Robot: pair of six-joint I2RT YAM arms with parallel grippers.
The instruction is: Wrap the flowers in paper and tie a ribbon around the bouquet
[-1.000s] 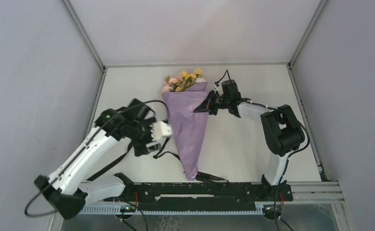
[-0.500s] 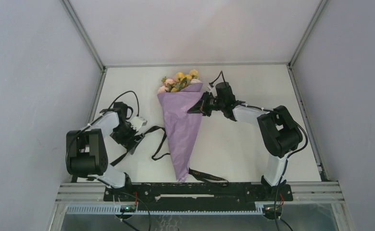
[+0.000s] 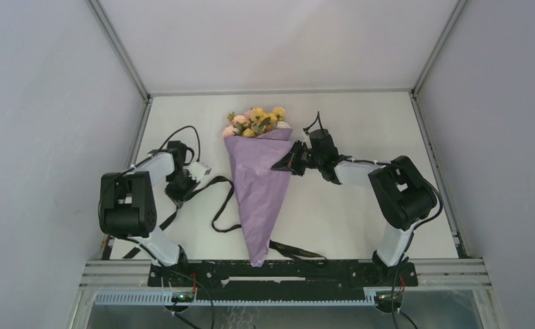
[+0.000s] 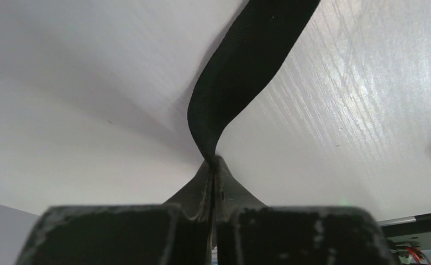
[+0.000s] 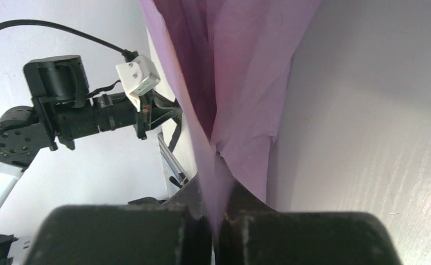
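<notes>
The bouquet lies on the table, a lilac paper (image 3: 261, 188) cone with its point toward the near edge and pink, yellow and white flowers (image 3: 253, 122) at its far end. My right gripper (image 3: 282, 165) is shut on the paper's right edge (image 5: 241, 83), a fold pinched between its fingers (image 5: 217, 165). The black ribbon (image 3: 218, 205) runs under the cone, loops on the left and rises to my left gripper (image 3: 184, 193), which is shut on it. The strap (image 4: 241, 72) twists up out of the closed tips (image 4: 213, 163). A short ribbon end (image 3: 298, 252) shows right of the cone's point.
The black rail (image 3: 285, 271) with both arm bases runs along the near edge. Grey walls close the table on the left, right and back. The left arm (image 5: 64, 116) folds close to the left wall.
The left arm swung back from beside the cone toward the left wall, and its gripper closed on the ribbon. The bouquet shifted slightly left. The right gripper kept its hold on the paper.
</notes>
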